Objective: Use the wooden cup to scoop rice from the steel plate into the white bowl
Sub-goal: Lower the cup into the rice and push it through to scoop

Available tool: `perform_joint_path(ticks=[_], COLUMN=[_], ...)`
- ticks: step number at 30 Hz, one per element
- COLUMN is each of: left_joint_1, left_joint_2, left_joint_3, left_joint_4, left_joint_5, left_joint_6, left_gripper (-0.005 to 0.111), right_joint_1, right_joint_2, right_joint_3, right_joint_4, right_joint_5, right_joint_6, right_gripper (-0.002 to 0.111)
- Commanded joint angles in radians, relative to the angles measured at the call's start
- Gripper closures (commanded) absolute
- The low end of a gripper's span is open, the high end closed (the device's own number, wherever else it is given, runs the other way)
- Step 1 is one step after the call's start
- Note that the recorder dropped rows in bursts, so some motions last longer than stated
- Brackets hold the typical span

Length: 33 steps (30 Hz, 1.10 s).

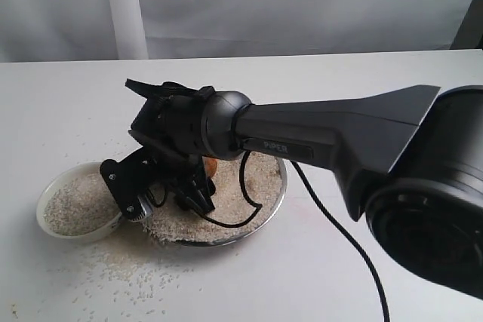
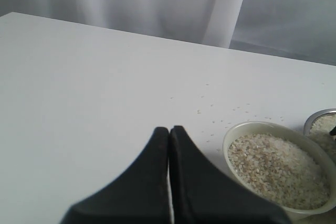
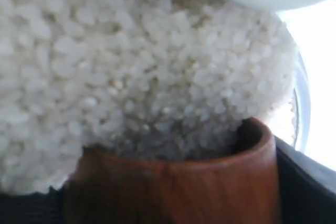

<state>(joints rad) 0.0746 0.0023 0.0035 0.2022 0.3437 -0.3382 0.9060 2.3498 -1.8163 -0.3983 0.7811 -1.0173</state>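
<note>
Right gripper (image 1: 198,185) clasped wooden cup (image 3: 173,184), mouth sunk in rice (image 3: 131,66) on steel plate (image 1: 266,211) — white bowl (image 1: 45,220) beside, left gripper (image 2: 169,148) closed, empty.

Right arm (image 1: 324,130) stretched low across — left jaws pressed together.

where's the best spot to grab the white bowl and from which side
Probably the rim of the white bowl, on the side away from the steel plate, coming down from above with one finger inside. The bowl sits upright, its round wall looks too wide to span, and the right arm crowds the plate side.
</note>
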Motion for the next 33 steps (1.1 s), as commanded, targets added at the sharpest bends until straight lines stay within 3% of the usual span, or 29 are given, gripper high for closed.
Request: perform_joint_path(ticks=[1,33], left_joint_1=[-0.005,-0.005], left_joint_2=[-0.002,-0.002], left_joint_3=[-0.004,-0.004], left_joint_4=[-0.006,-0.006], left_joint_5=[-0.006,-0.006], left_joint_6=[-0.001,-0.001], left_gripper=[0.107,0.107], right_joint_1=[-0.033,-0.151], right_joint_2=[-0.029,-0.042], right_joint_3=[0.0,0.0], right_joint_4=[0.094,0.613], right_joint_5=[-0.011,-0.087], right_joint_6=[0.009,-0.111], right_gripper=[0.108,0.108])
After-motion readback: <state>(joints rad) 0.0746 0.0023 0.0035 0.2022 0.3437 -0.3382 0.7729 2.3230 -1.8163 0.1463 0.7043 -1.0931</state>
